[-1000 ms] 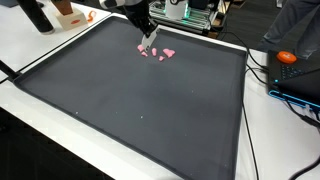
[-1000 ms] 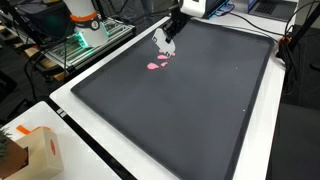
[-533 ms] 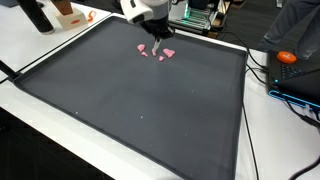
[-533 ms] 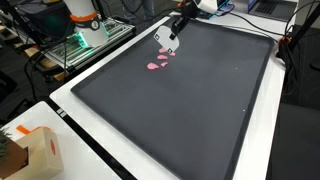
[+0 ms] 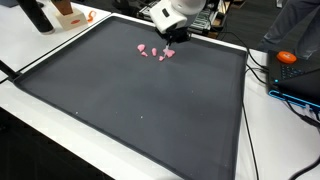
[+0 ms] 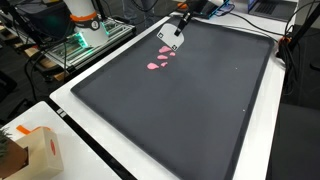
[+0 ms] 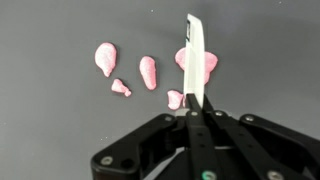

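"Gripper (image 7: 193, 118) jaws are pressed together on a thin white blade (image 7: 193, 55), seen edge-on from the wrist."

"Has it lifted?"

"No. A second ago the blade's tip was down among the pink pieces (image 7: 148, 70). Now it is still down among them, drawn toward the far edge of the dark mat (image 5: 150, 110). The pieces lie loose, none carried off."
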`<state>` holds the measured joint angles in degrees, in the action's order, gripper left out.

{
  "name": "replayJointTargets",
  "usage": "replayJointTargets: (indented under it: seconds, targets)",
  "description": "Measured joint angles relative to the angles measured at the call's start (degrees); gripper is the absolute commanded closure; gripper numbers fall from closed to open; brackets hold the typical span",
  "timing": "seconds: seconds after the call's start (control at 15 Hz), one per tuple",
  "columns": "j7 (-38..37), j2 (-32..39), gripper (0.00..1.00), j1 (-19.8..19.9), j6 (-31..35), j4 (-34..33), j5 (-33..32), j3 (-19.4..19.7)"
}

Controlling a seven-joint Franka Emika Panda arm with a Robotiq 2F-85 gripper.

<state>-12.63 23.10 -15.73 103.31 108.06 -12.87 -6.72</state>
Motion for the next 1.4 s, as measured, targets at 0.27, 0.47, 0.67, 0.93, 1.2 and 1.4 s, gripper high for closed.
replayJointTargets:
  seconds: [0.27,0.47,0.67,0.93,1.2,1.4]
  targets:
    - [1.7,0.0,0.99,-1.5,0.0,0.6,-1.3,-1.3]
    - [3.2,0.0,0.99,-2.2,0.0,1.4,-1.6,-2.3]
    - [4.3,0.0,0.99,-2.9,0.0,2.4,-2.2,-3.1]
    - [5.4,-0.1,0.99,-3.4,0.1,3.8,-2.8,-4.1]
    - [6.3,-0.9,0.99,-3.4,1.3,5.0,-3.9,-4.5]
    - [6.4,-1.5,0.99,-3.4,2.7,5.7,-4.4,-4.5]
